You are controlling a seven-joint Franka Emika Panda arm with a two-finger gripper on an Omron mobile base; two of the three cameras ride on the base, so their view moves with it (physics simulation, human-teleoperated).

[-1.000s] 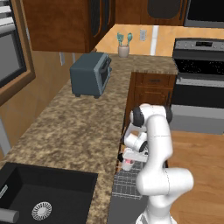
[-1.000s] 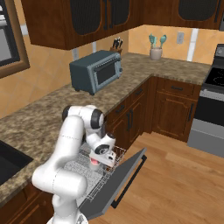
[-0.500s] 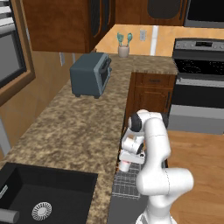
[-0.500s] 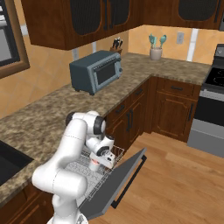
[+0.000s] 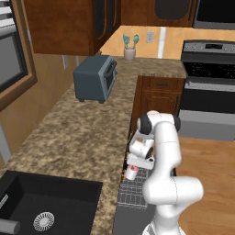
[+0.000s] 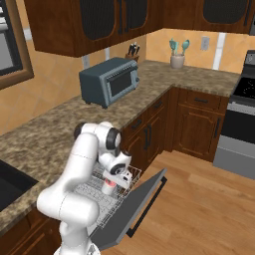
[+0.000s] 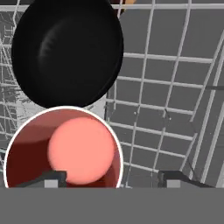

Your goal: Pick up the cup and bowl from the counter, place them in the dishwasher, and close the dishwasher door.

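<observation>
Here, hand view: cup (image 7: 63,148) beside bowl (image 7: 68,52) on the rack (image 7: 175,113).
Base views: gripper (image 6: 115,182) spread over cup, gripping nothing.

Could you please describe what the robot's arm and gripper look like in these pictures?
The arm is made of glossy white, rounded segments with dark grey joint caps. Its gripper is a white block ending in two small dark fingers with pale grey tips. No cables or markings are visible.
</observation>
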